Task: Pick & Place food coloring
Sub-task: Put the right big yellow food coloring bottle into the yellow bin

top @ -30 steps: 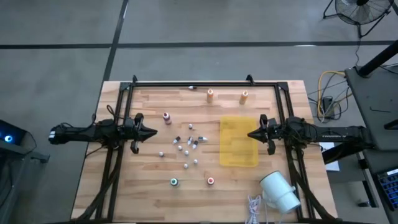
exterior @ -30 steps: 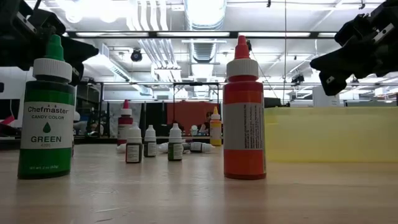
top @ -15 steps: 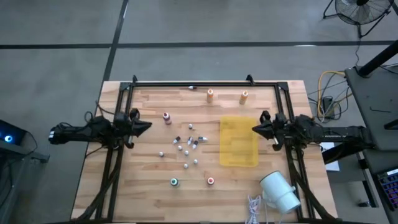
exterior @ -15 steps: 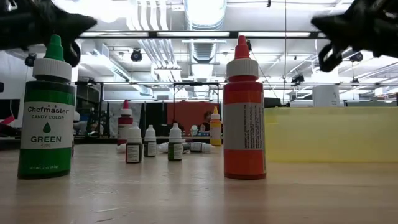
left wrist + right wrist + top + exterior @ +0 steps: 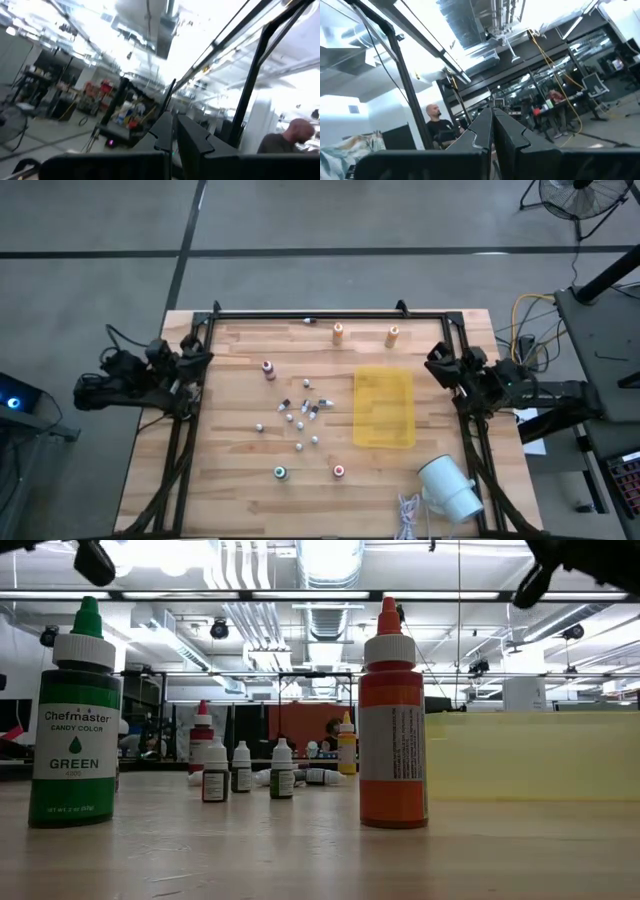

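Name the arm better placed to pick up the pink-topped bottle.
Left, probably. The pink-topped bottle stands on the table's left half, nearer the left gripper than the right gripper, which sits beyond the yellow bin.

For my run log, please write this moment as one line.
left end effector: shut, empty, left table edge | right end effector: shut, empty, right edge | bottles: untouched on table

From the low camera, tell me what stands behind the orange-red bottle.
Behind the orange-red bottle, to its right, stands the yellow bin, with small vials and a yellow-topped bottle farther back. Whatever lies directly behind its body is hidden.

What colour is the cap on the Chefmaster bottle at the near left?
Green tip on a white collar, clearest in the low view.
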Motion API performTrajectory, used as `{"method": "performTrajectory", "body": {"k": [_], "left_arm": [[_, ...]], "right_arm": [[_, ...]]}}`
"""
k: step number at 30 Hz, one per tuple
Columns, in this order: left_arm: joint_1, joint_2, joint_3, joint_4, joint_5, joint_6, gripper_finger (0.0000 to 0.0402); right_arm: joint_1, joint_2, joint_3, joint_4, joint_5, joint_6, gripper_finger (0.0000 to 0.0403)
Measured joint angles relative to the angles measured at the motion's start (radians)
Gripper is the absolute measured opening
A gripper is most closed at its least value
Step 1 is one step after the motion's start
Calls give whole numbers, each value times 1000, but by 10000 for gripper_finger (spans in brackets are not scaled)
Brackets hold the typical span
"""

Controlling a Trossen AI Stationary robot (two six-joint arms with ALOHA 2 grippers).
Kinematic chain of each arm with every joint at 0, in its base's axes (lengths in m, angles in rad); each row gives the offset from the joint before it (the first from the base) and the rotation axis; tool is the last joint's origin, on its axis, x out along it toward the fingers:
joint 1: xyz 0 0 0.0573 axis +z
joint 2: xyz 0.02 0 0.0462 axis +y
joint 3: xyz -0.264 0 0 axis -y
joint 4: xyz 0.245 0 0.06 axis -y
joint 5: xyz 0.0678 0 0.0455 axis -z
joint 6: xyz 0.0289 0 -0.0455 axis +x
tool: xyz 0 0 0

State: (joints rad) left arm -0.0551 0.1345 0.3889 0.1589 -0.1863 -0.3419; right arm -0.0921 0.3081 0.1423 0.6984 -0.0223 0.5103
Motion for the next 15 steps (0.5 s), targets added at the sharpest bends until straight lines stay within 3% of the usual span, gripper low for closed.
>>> {"method": "performTrajectory", "body": {"k": [15], "left_arm": [[0, 274, 239, 5, 10, 27, 0]], "right_arm": [[0, 266, 417, -248, 0, -292, 9]]}}
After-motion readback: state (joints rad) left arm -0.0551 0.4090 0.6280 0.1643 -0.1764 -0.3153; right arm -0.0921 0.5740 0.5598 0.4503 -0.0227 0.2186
